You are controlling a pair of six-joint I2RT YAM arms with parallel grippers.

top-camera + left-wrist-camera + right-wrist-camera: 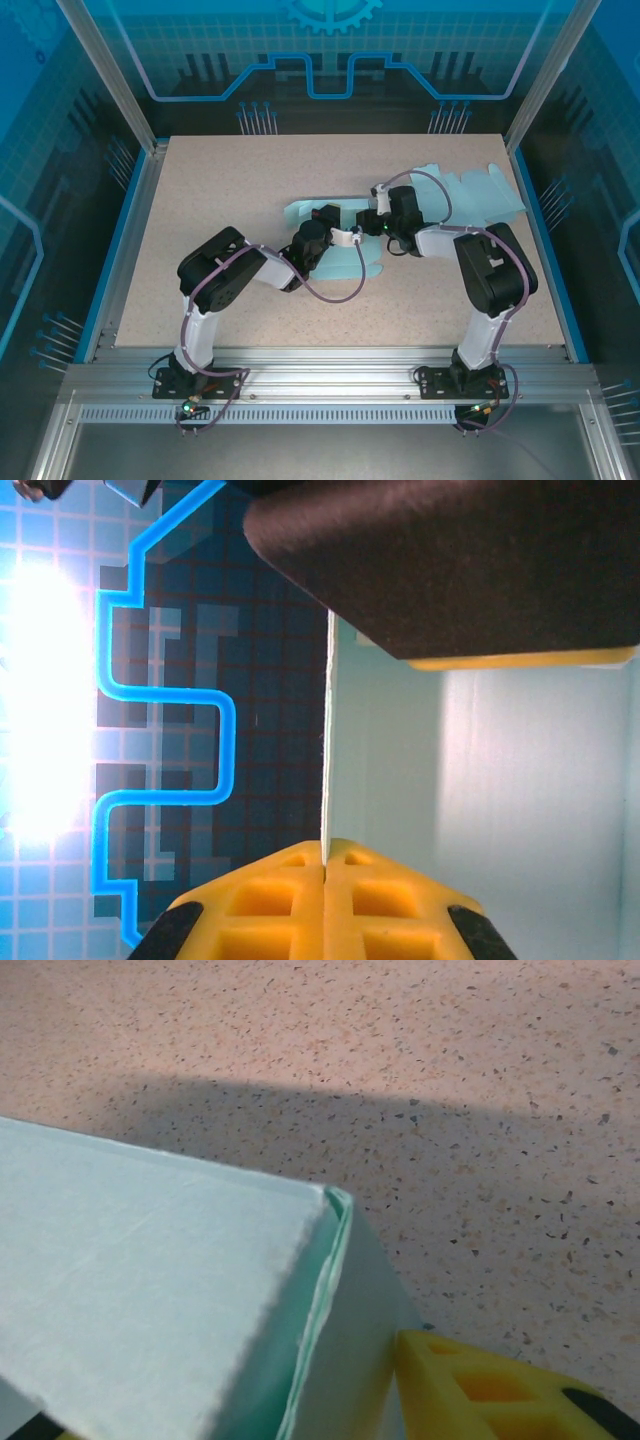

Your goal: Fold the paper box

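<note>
Speckled beige-pink laminate: tabletop [220, 190], matt, flecked dark and pale, spread on all sides of both tools. Seen close in the right wrist view beyond the right tool, crossed by a soft grey shadow.

Blue trim [115, 250] along the tabletop's left and right edges, well out from either tool.

Aluminium frame [330, 365]: slotted rails behind the tools at the near edge, bearing both arm bases; uprights at the far corners.

Translucent blue panels [330, 60] on three sides, printed with a fine grid and bright circuit-style outlines. Gear motif [330, 12] at top centre of the back panel. Same outline pattern in the left wrist view, to the left of the left tool, with a white glare patch [40, 700].

Paper box [480, 195]: pale mint card, partly folded, mid-tabletop, under and between the two tools. Separate flat scalloped card out to the right of the right tool; the box's narrower end reaching left past the left tool.

Left tool [325, 865]: yellow tips pressed together on the thin edge of an upright box panel, panel face to the tool's right.

Right tool [380, 195]: at the box's right end. One yellow finger [480, 1390] just beside a folded box corner. Jaws part open; whether touching, cannot tell.
</note>
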